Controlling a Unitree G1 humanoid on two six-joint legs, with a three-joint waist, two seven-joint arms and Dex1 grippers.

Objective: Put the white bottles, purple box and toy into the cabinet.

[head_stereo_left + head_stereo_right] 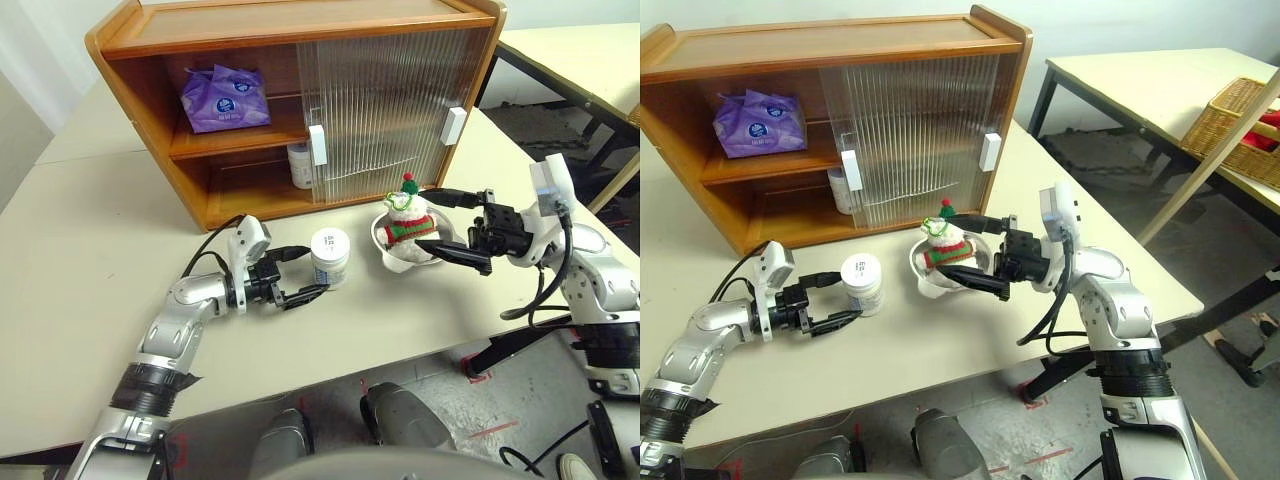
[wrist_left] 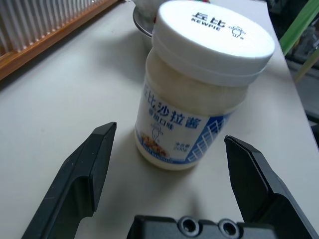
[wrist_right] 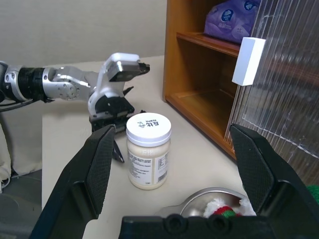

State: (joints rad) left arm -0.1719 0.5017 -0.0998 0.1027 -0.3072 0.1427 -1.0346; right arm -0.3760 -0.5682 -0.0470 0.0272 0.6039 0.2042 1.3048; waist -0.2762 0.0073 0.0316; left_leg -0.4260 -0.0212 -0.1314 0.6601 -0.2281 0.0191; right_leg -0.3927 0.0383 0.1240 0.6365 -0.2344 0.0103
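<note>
Jaws gape on both grippers; left gripper (image 1: 305, 275) reaches low around one white bottle (image 1: 330, 257), untouched; right gripper (image 1: 450, 226) flanks one toy (image 1: 407, 218) in its bowl (image 1: 385, 247); second bottle (image 1: 299, 165) and one purple box (image 1: 225, 98) sit in cabinet (image 1: 300, 30).

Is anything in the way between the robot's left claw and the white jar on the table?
No. The left gripper is open, and the white jar stands on the table just ahead of its fingers, with nothing between them.
</note>
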